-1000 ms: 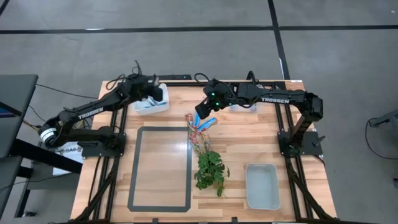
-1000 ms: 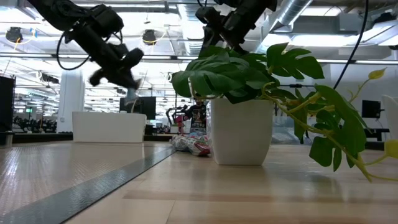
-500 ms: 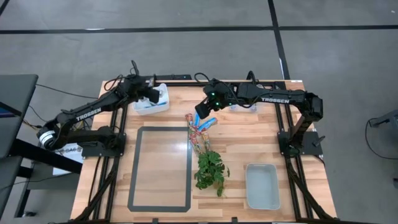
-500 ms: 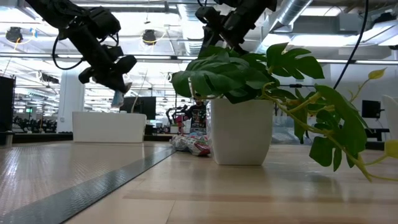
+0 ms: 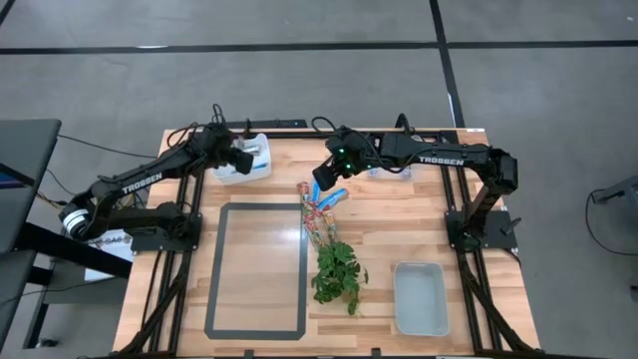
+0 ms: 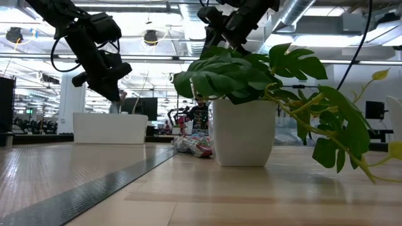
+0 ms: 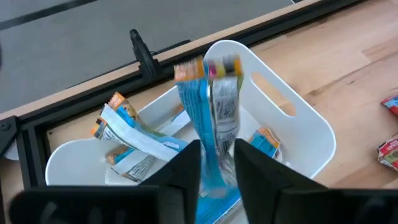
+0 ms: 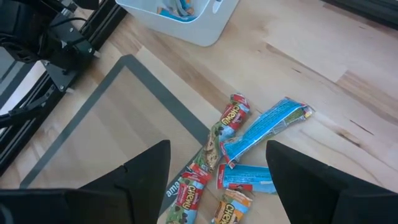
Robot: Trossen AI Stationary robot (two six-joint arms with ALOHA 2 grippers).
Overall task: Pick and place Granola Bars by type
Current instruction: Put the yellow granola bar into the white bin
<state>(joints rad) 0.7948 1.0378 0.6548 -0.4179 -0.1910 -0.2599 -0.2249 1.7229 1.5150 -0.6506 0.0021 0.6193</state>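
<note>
From above I see my left claw (image 5: 242,160) over the white bin (image 5: 256,168) at the tabletop's (image 5: 419,224) back edge, right claw (image 5: 323,179) above the loose bars (image 5: 321,211). Left wrist: a blue bar (image 7: 205,121) stands between its fingers (image 7: 184,177), seemingly barely pinched, over the bin. Right wrist: fingers (image 8: 144,169) spread wide above scattered bars.

A wooden bench (image 5: 379,214) stands on a grey floor (image 5: 299,90) crossed by dark seam lines, with a dark desk corner (image 5: 20,150) at one side. Seen level across the bench, a large hall opens behind it: white columns (image 6: 72,94), exposed silver ducts (image 6: 301,19) and long ceiling lamps (image 6: 151,37) under bright light.
</note>
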